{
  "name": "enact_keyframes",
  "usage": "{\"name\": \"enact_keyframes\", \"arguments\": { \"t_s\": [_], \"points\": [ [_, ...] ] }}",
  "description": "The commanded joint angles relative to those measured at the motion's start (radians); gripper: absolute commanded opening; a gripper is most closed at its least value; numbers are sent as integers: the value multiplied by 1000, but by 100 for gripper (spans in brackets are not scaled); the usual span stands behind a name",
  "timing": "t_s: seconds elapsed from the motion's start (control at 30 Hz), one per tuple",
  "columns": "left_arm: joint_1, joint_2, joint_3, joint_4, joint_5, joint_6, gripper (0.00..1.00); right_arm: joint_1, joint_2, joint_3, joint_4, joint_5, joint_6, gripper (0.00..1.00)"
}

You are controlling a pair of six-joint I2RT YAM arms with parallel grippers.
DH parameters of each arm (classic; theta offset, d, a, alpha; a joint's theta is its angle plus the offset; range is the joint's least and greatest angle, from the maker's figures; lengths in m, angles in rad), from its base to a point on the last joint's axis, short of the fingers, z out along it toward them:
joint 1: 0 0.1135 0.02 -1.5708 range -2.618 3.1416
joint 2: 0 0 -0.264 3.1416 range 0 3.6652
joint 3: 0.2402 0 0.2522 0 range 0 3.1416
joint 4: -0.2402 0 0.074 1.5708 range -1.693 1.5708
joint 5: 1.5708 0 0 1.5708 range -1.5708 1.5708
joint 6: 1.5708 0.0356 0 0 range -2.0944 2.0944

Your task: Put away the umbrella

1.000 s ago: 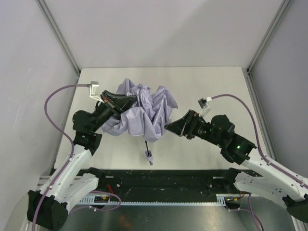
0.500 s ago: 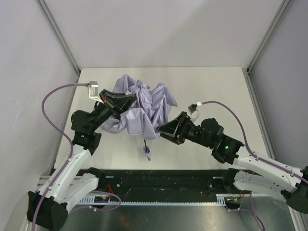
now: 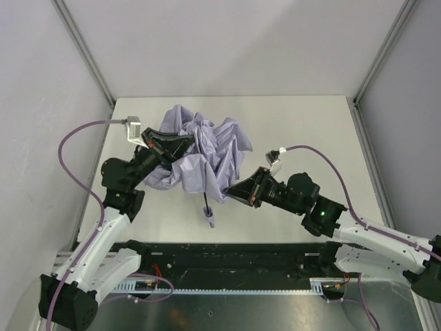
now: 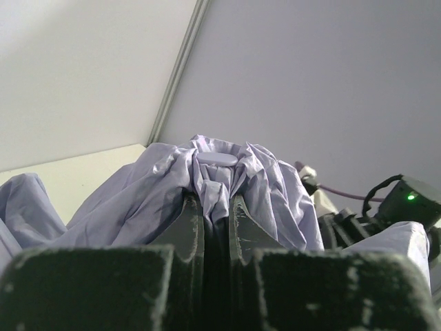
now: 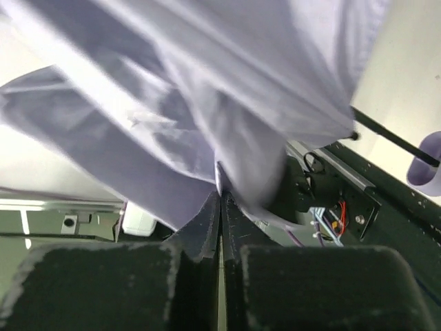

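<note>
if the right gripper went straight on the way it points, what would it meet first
The umbrella: the right gripper points into its bunched canopy and its jaws are shut on a fold at the near edge, so it would likely push deeper into the fabric.

A white table (image 3: 310,131) sits boxed in by plain pale grey walls (image 3: 227,48) on the left, far and right sides, with aluminium posts (image 3: 84,52) at both far corners; soft even light

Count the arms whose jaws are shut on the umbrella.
2. On the left arm, jaws clamp the umbrella canopy's left folds; on the right arm, jaws pinch its near right edge. None hidden.
</note>
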State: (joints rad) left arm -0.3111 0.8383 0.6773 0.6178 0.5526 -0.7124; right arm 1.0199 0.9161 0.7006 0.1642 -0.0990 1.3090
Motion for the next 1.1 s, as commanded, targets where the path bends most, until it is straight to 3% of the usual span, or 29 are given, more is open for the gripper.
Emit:
{"name": "enact_keyframes", "arguments": {
  "t_s": [0.0, 0.33, 0.63, 0.73, 0.9, 0.97, 1.07],
  "points": [
    [22, -16, 48, 74, -41, 86, 0, 5, -89, 5, 134, -16, -115, 0],
    [42, 42, 56, 104, -113, 247, 0, 43, -100, 74, 195, -138, -194, 0],
    [119, 145, 69, 186, -168, 135, 0, 107, -27, 113, 365, -284, -314, 0],
    [127, 171, 86, 211, -172, 85, 0, 144, 56, 149, 429, -388, -392, 9],
    [131, 180, 95, 241, -140, 35, 0, 200, 183, 230, 448, -578, -468, 40],
    [137, 174, 93, 245, -123, 19, 0, 203, 193, 237, 420, -603, -487, 54],
    [149, 165, 89, 254, -79, -10, 0, 203, 142, 239, 294, -596, -569, 63]
  ]
}}
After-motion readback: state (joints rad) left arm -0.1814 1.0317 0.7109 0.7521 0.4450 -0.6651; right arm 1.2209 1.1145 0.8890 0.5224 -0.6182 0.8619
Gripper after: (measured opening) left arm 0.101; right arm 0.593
